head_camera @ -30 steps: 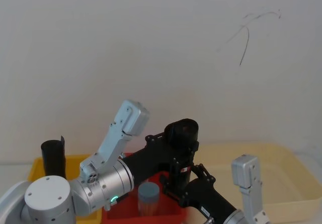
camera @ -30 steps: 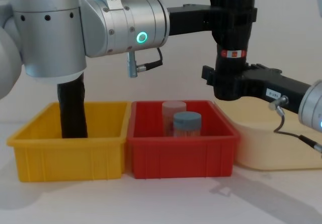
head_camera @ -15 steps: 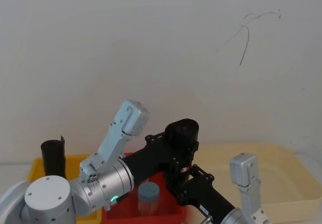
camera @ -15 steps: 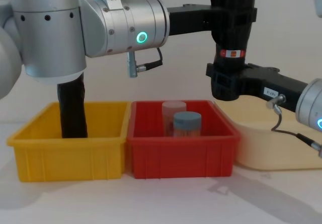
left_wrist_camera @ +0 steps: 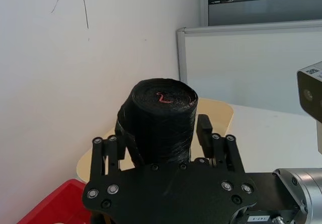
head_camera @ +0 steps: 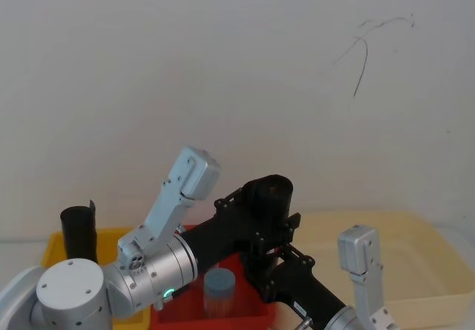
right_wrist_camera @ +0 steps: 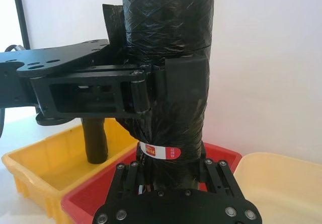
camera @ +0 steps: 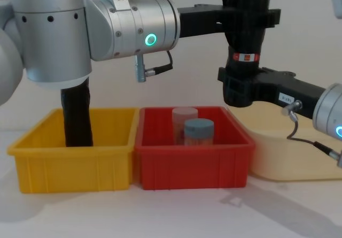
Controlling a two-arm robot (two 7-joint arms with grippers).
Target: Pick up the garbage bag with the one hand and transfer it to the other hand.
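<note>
The garbage bag (camera: 247, 35), a black glossy roll with a red-and-white label band, hangs upright in the air above the red bin. My left gripper (camera: 248, 16), on the fat silver arm with the green ring, brackets its upper part with its fingers slightly spread. In the left wrist view a thin gap shows between one finger (left_wrist_camera: 204, 129) and the garbage bag (left_wrist_camera: 161, 118). My right gripper (camera: 240, 91), slim and black with a white sticker, is shut on the roll's lower end below the label. The right wrist view shows that label (right_wrist_camera: 160, 151) just above the right gripper (right_wrist_camera: 168, 166).
Below stand a yellow bin (camera: 69, 166) holding a plain black roll (camera: 77, 117), a red bin (camera: 192, 166) with two capped jars (camera: 199, 131), and a cream tray (camera: 288, 160) at the right. A white wall is close behind.
The right gripper has shifted slightly left and closed on the roll's lower end. The left gripper's fingers have spread a little away from the roll. The roll itself has stayed in place.
</note>
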